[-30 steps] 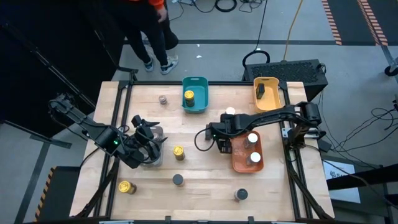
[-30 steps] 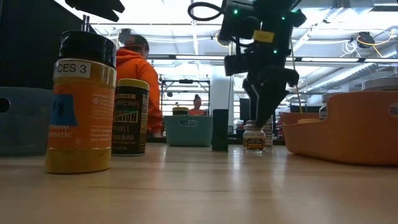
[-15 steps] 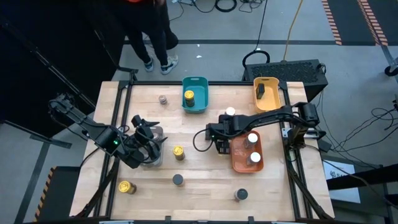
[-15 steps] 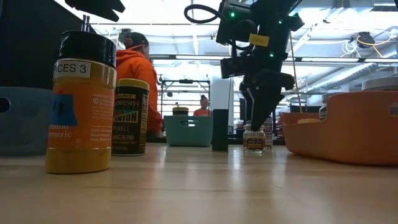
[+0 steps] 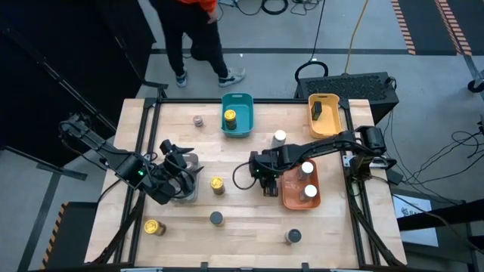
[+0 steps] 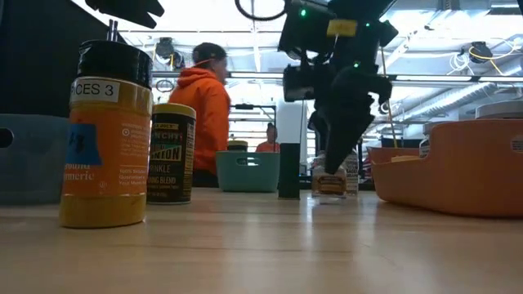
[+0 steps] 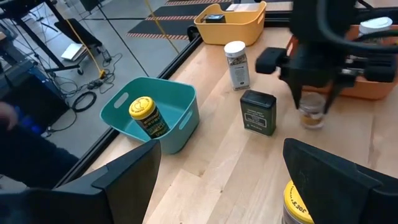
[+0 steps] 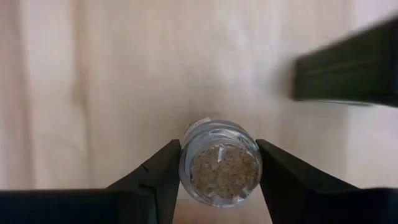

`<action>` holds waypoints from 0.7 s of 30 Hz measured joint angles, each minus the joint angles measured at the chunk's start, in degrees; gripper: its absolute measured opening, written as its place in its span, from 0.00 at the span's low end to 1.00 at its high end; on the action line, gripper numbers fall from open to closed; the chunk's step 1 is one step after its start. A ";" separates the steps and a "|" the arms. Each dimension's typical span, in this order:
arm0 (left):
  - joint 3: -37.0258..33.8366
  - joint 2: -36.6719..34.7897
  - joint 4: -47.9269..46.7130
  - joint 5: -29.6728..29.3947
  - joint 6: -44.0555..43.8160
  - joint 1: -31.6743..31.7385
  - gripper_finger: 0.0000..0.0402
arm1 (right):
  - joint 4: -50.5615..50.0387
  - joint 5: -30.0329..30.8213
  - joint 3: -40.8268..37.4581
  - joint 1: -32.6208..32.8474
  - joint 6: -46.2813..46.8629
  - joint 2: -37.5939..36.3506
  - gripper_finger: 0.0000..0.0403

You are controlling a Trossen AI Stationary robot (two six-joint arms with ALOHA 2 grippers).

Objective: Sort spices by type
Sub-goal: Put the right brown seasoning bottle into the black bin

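My right gripper (image 5: pixel 270 185) is shut on a small clear jar of brown spice (image 8: pixel 219 163) in the middle of the table, just left of the orange tray (image 5: pixel 289 198). The low view shows the jar (image 6: pixel 330 181) below the fingers, beside a black tin (image 6: pixel 288 170). My left gripper (image 5: pixel 180 157) waits open above the grey tray (image 5: pixel 187 190) at the table's left. Other jars stand on their bases: yellow-topped ones (image 5: pixel 217 185) (image 5: pixel 154 227), grey-topped ones (image 5: pixel 216 218) (image 5: pixel 293 236) (image 5: pixel 198 121), and a white-topped one (image 5: pixel 280 137). My right gripper pinches the clear jar near its top (image 8: pixel 186 155) between the two fingers, one finger (image 8: pixel 155 177) on each side. The fingers come from above, pointing down. The jar stays upright below them (image 7: pixel 311 115); whether its base touches the table I cannot tell.
The teal tray (image 5: pixel 240 130) holds a yellow-topped jar (image 5: pixel 230 118). The yellow tray (image 5: pixel 331 125) holds a black jar (image 5: pixel 317 109). Two white-topped jars (image 5: pixel 307 168) (image 5: pixel 309 192) stand in the orange tray. A person (image 5: pixel 193 30) walks beyond the far edge.
My right gripper has moved a little toward the table's near edge and left, taking the clear jar with it and uncovering more of the white-topped jar behind. The person beyond the far edge has stepped to the right.
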 joint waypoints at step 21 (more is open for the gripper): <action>0.00 2.90 16.78 2.38 10.59 0.39 0.86 | 0.29 2.57 -0.02 3.20 -0.57 -6.71 0.56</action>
